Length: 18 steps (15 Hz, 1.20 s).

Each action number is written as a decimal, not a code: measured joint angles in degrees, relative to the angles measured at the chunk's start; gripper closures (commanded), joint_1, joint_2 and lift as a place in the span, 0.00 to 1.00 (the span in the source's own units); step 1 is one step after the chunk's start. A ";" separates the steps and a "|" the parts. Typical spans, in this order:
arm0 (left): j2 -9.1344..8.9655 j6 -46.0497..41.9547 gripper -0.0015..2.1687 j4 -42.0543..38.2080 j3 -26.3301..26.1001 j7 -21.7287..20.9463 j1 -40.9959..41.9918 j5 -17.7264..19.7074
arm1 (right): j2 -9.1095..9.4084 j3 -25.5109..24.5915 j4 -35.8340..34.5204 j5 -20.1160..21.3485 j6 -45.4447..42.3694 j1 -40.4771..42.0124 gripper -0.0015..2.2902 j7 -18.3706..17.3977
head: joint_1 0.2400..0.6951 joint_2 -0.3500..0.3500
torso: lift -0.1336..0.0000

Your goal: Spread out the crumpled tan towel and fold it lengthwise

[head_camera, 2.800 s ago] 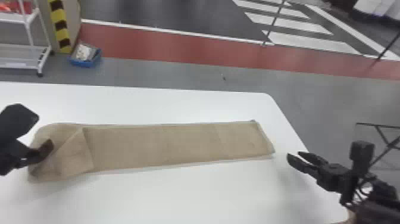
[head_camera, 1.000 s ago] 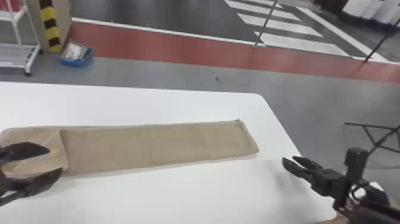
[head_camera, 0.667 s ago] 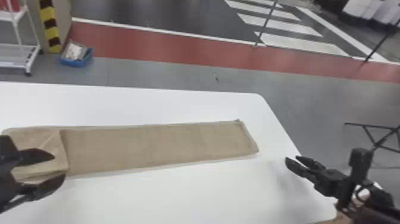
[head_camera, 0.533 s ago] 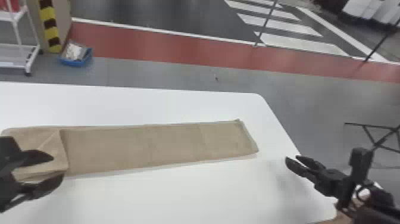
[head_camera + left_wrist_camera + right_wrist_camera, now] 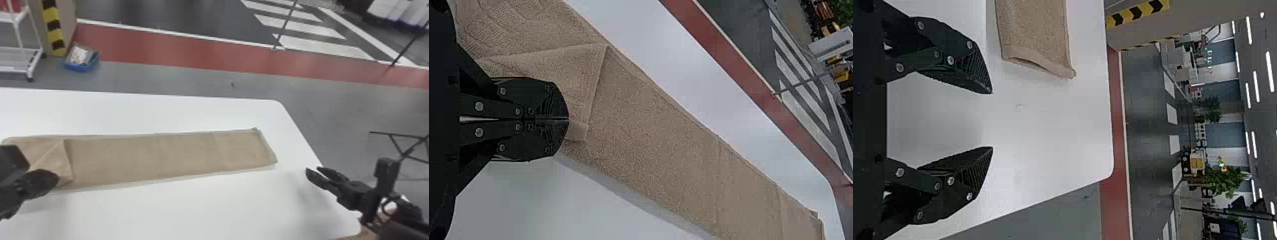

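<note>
Three grounds meet beyond the work: grey floor (image 5: 191,79), a red band (image 5: 191,55), and dark paving with white stripes (image 5: 322,46). Before them spreads a white flat-topped table (image 5: 191,210) with rounded corners. A white metal cart on casters (image 5: 22,69) stands on the floor past its far edge, toward the left.

The tan woven towel (image 5: 178,153) lies on the table as a long, narrow, flattened strip running left to right, its right end near the table's right edge.

The left gripper (image 5: 43,174), black with flat fingers, is at the towel's left end; in the left wrist view, the left gripper (image 5: 568,119) shows its fingers closed, meeting at the tips in front of the tan cloth. The right gripper (image 5: 313,169), likewise black, is just beyond the towel's right end, apart from it; in the right wrist view, the right gripper (image 5: 992,120) has its fingers partly open.

A small blue plastic bin (image 5: 79,67) with things in it sits on the floor beside the cart. Smallest is the towel's turned-over flap (image 5: 59,159) at its left end, creased diagonally.
</note>
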 measured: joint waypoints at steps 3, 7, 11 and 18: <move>-0.11 1.43 0.80 -1.44 0.85 0.05 0.03 0.58 | 0.06 0.14 0.00 0.00 0.18 0.00 0.25 0.00 | 1.00 0.00 | 0.07; -0.94 8.82 0.80 -3.87 4.23 2.24 -3.13 3.28 | 0.12 0.02 -0.34 0.09 0.32 0.09 0.25 0.08 | 1.00 0.00 | 0.07; -2.45 12.92 0.80 -0.44 5.45 7.96 -8.42 6.12 | 0.31 0.28 -0.56 0.11 0.46 0.18 0.25 0.12 | 1.00 0.07 | 0.07; -5.35 15.44 0.80 10.41 5.62 16.12 -17.49 7.08 | 0.50 0.02 -3.02 0.37 2.94 0.18 0.25 0.53 | 1.00 0.13 | 0.07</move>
